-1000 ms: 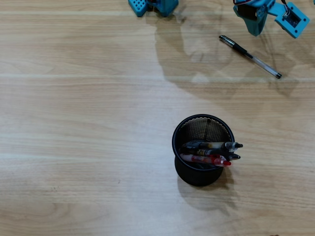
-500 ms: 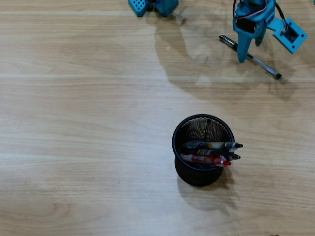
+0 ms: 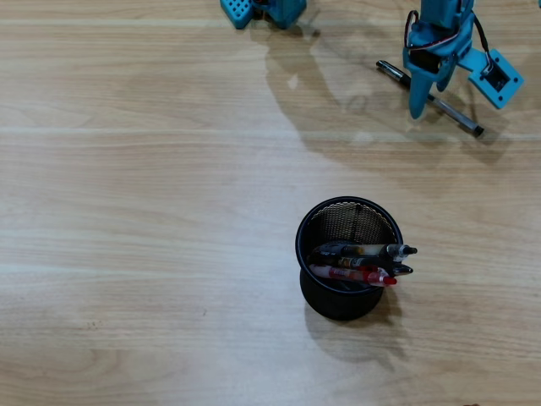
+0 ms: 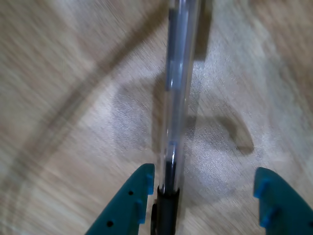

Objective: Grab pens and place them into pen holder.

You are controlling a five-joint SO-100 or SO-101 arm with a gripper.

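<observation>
Since the earlier frames the blue two-finger gripper (image 3: 425, 101) has been brought down from the top edge onto the last loose pen; the pen itself has not been moved. The jaws are spread wide with nothing held; in the wrist view the gripper (image 4: 205, 193) is seen low over the wood, with one blue fingertip (image 4: 138, 196) right beside the pen and the other well off to the right. The clear plastic pen with the black grip (image 3: 431, 98) is laid flat and slanted on the light wooden table (image 3: 152, 186); in the wrist view the pen (image 4: 177, 98) runs straight up the picture, so it is between the jaws but close to one side, not in the middle. If the jaws are closed like this, the pen could be pushed sideways or rolled away, because only one finger meets it first; it could also be pinched near its middle. The round black wire-mesh pen holder (image 3: 348, 256) is well apart, lower in the overhead view; three pens (image 3: 363, 263) are already leaned inside it.
</observation>
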